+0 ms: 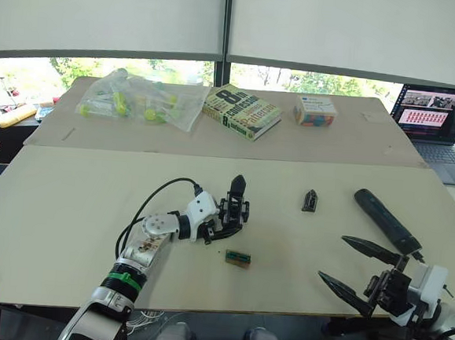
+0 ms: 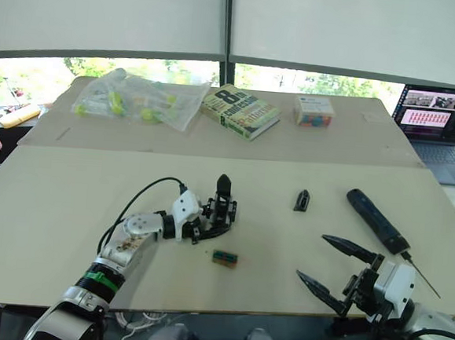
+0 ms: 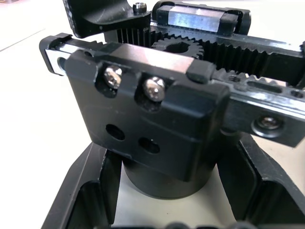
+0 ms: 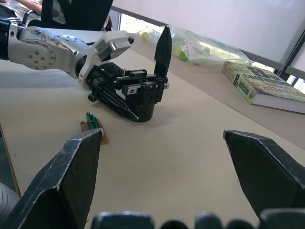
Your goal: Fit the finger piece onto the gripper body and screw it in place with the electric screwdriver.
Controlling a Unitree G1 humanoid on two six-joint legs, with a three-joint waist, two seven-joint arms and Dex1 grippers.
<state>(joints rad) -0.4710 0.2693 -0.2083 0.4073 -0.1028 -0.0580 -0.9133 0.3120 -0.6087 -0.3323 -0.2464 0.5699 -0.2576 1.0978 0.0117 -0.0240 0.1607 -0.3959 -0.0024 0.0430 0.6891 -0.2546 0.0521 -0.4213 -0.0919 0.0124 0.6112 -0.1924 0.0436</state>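
Two pincers working: my left gripper (image 1: 231, 218) is clamping the gripper body (image 1: 236, 204), my right gripper (image 1: 354, 268) is gaping wide.

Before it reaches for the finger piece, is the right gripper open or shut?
Open: the right gripper has its two black fingers spread wide apart, holding nothing.

1. green-and-black block (image 1: 238, 257) on near table (image 1: 67, 205)
2. book (image 1: 241, 110), plastic bag (image 1: 142, 98) with yellow-green items, small colourful box (image 1: 315, 111) on far table
3. open laptop (image 1: 441, 116) at far right
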